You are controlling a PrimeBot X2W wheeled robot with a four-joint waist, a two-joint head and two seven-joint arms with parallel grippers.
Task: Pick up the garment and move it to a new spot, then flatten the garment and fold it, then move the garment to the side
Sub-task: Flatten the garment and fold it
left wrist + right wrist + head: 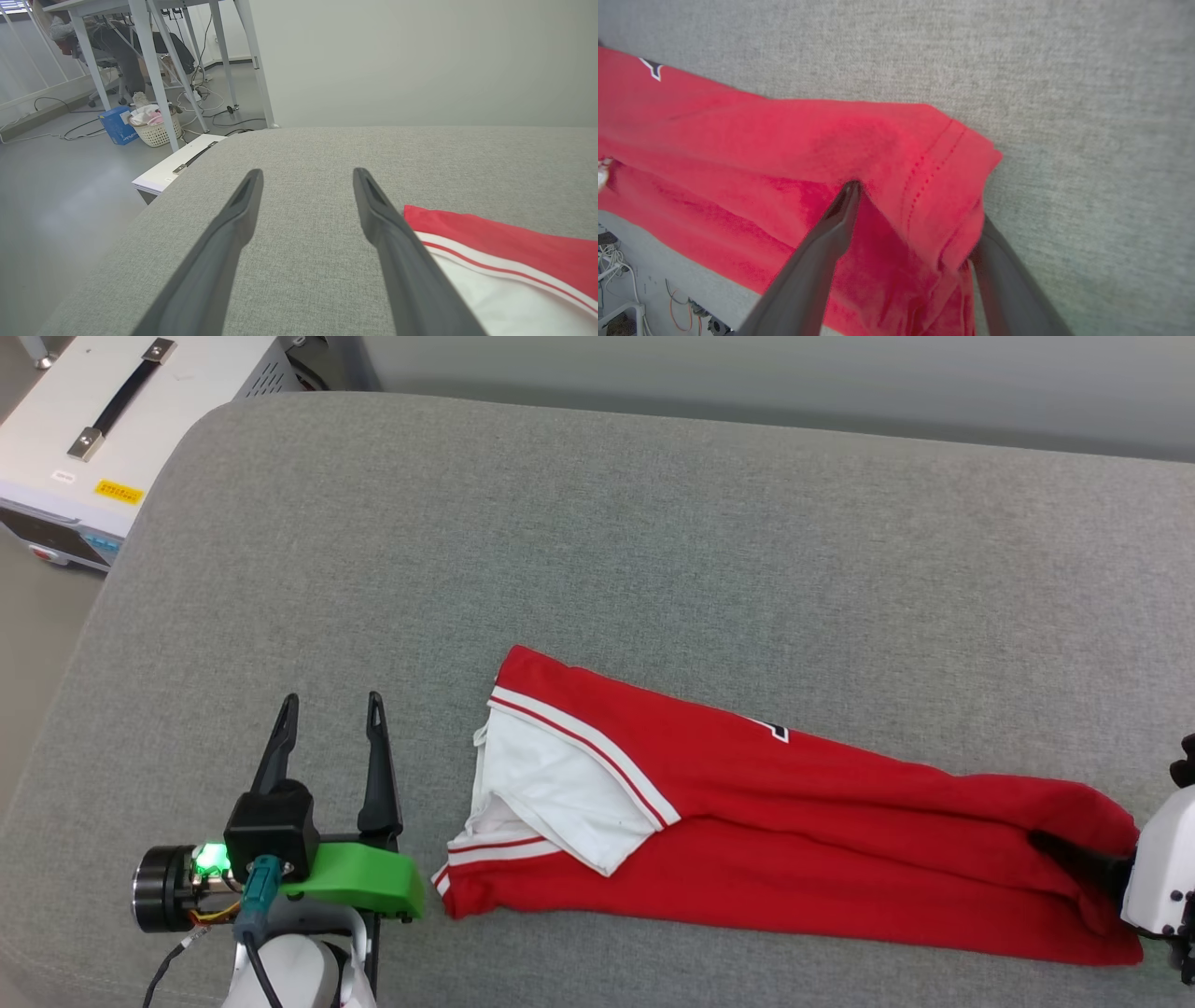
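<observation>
With the right gripper (920, 205) spread wide astride its hem and the left gripper (333, 700) equally open just beside its sleeve, a careless drag could have snagged and undone the red shirt (747, 812), which lay folded into a long narrow band, white sleeve uppermost, near the front edge of the grey cushion (653, 523).

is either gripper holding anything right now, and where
Nothing is clamped. The left gripper is open beside the garment; the right gripper stands open astride its hem end.
</observation>
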